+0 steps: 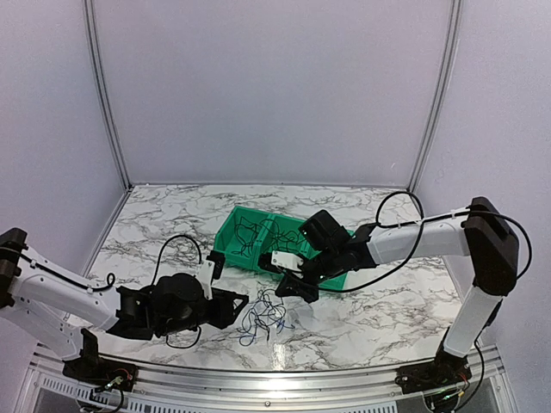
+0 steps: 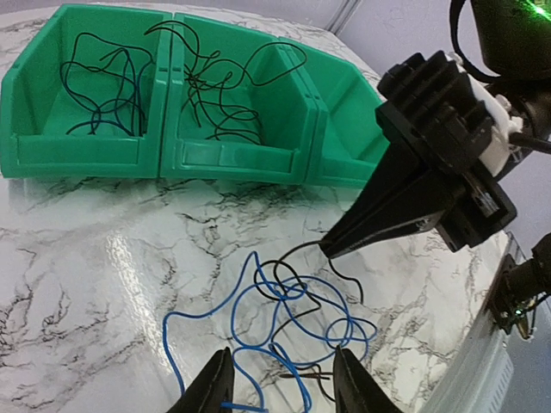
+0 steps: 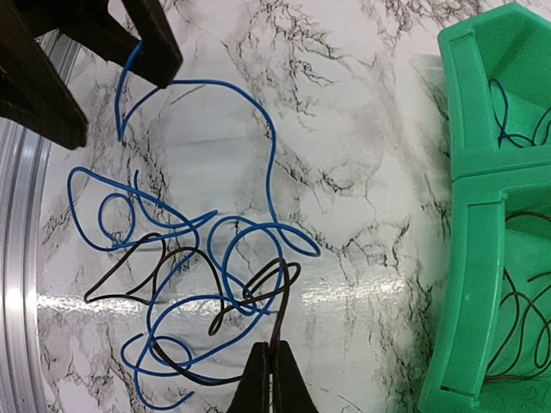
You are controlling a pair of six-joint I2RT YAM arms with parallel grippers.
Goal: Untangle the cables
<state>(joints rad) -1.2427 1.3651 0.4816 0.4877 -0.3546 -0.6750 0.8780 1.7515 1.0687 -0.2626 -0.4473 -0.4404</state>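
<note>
A tangle of thin blue and black cables (image 1: 265, 317) lies on the marble table between my two grippers. In the left wrist view the knot (image 2: 283, 292) sits just ahead of my left gripper (image 2: 280, 391), which is open low over the table, with blue loops lying between its fingers. My right gripper (image 3: 272, 379) is shut on a black cable (image 3: 282, 306) that runs out of the tangle (image 3: 215, 284). Its closed tip also shows in the left wrist view (image 2: 331, 249). More thin cables lie in the green bins (image 2: 103, 77).
A row of three joined green bins (image 1: 225, 249) stands behind the tangle. Two compartments hold loose wires (image 2: 215, 95). The right arm reaches over the bins' right end. The metal rail of the table's near edge (image 3: 17, 258) runs close to the tangle.
</note>
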